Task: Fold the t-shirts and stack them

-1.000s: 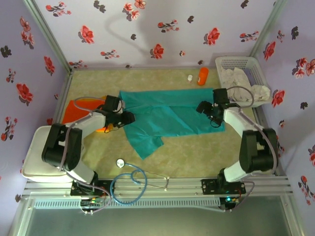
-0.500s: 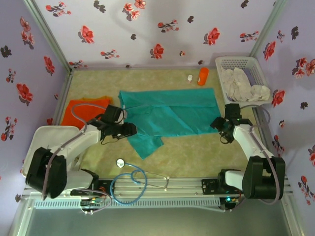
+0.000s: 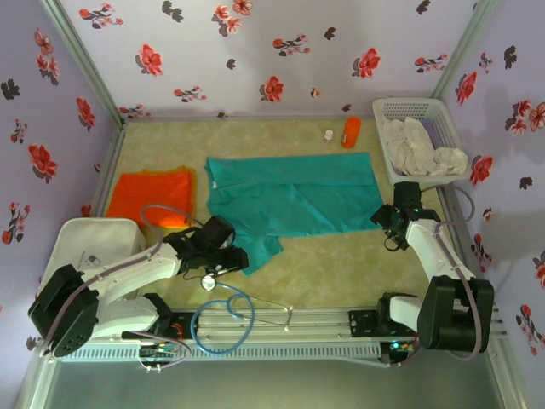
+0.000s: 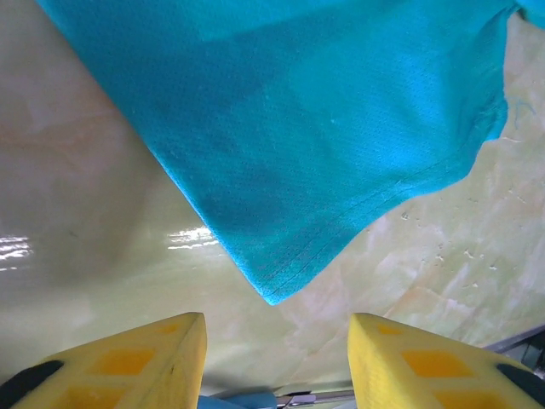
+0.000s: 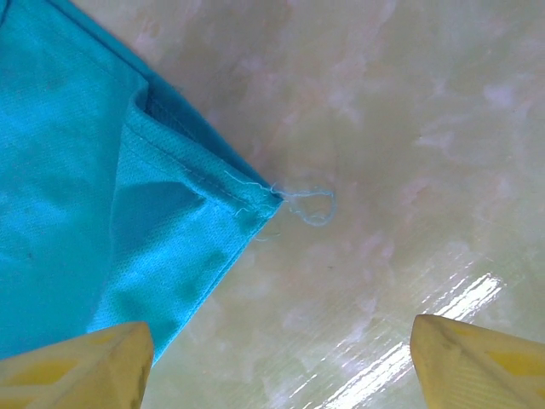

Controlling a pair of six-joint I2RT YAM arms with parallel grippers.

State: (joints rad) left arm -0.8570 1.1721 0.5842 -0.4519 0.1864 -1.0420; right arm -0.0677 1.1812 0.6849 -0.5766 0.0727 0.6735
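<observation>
Teal-green soft cloth t-shirt (image 3: 289, 198) lies part-folded mid counter (image 3: 341, 268), bright orange cloth t-shirt (image 3: 153, 198) folded to its left; left end effector (image 3: 236, 259) half-open, right end effector (image 3: 381, 218) wide, both empty at teal corners, so next: pinch corners, fold over.

Lilac walls (image 3: 255, 51) with red flowers enclose a glossy beige marbled table (image 3: 341, 273).

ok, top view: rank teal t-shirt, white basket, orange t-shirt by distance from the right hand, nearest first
1. teal t-shirt: its right corner lies beside the right hand.
2. white basket: far right corner.
3. orange t-shirt: left side of the table.
</observation>
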